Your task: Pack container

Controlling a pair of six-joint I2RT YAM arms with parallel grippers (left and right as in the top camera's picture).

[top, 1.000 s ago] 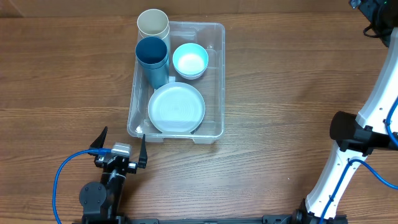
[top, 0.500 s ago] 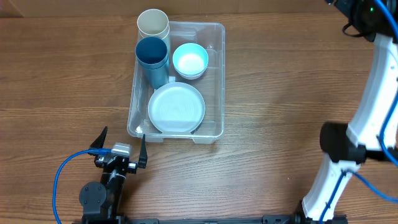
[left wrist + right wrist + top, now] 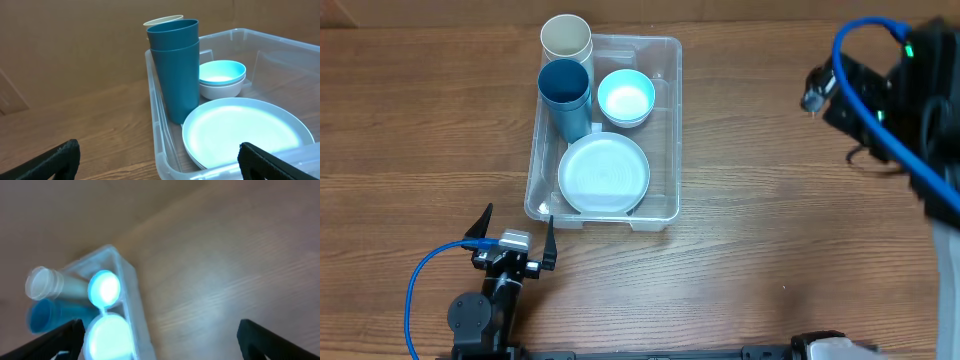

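Overhead: the container [image 3: 668, 120] holds teal cups [image 3: 565, 85], bowls [image 3: 626, 97] and a plate [image 3: 604, 174]; left end effector [image 3: 518, 214] and right end effector [image 3: 160, 345] gape, released.

Overhead: straight down on the bench [image 3: 760, 230]. Left wrist: low, close, facing the container [image 3: 159, 140] end-on. Right wrist: high, far, blurred, angled down. All three share the container.

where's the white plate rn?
Overhead view: the white plate lies in the container, at the end nearest the left gripper, beside the teal cups and bowl.
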